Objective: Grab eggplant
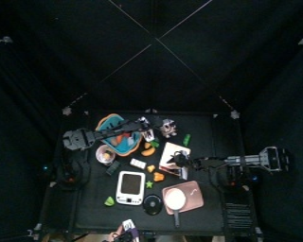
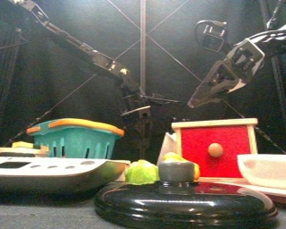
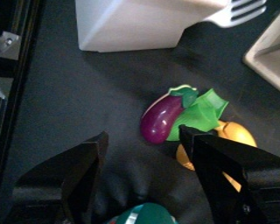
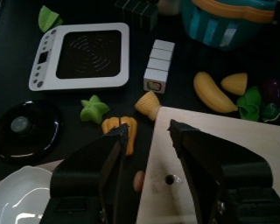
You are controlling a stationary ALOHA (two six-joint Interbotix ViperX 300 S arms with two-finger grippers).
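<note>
So on the left there's a teal basket (image 2: pixel 74 140) with an orange rim, and a white toy cooktop in front of it. The left gripper (image 3: pixel 143 144) hangs right over the eggplant (image 3: pixel 163 117), jaws wide apart with nothing between them. The eggplant is lying on the black table (image 3: pixel 73 105), touching some green leafy thing (image 3: pixel 203 108), with an orange piece (image 3: pixel 230 136) just beside that. Further right is a red box (image 2: pixel 216 150) and a white bowl (image 2: pixel 268 168). The right gripper (image 4: pixel 147 140) is up off the table over near the box, jaws apart, also holding nothing
</note>
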